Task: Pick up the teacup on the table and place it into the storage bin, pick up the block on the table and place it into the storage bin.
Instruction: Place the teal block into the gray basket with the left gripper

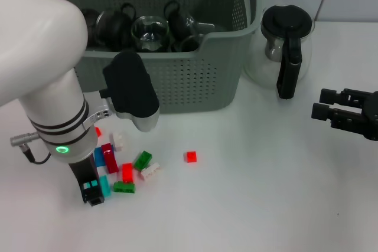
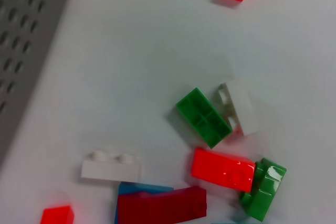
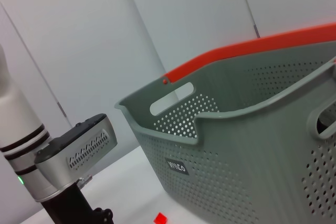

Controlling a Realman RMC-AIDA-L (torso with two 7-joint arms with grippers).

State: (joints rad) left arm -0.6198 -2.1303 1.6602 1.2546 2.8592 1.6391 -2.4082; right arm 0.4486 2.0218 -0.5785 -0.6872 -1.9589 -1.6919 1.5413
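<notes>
I see my left gripper (image 1: pixel 93 196) low at the lower left of the head view, among small plastic building blocks; I cannot tell if it is apart or together. One small red cube block (image 1: pixel 190 157) lies alone near the centre. The grey-green perforated plastic storage bin (image 1: pixel 195 81), top centre, holds dark glass teacups (image 1: pixel 150 32). Its black label (image 3: pixel 177 167) has white lettering. My right gripper (image 1: pixel 326 111) hovers with fingers apart at the right edge.

My left arm reaches steeply down, its left hand (image 1: pixel 93 195) low at the desk (image 1: pixel 266 193), while my right hand (image 1: pixel 331 112) hovers out at the right, fingers parted.
</notes>
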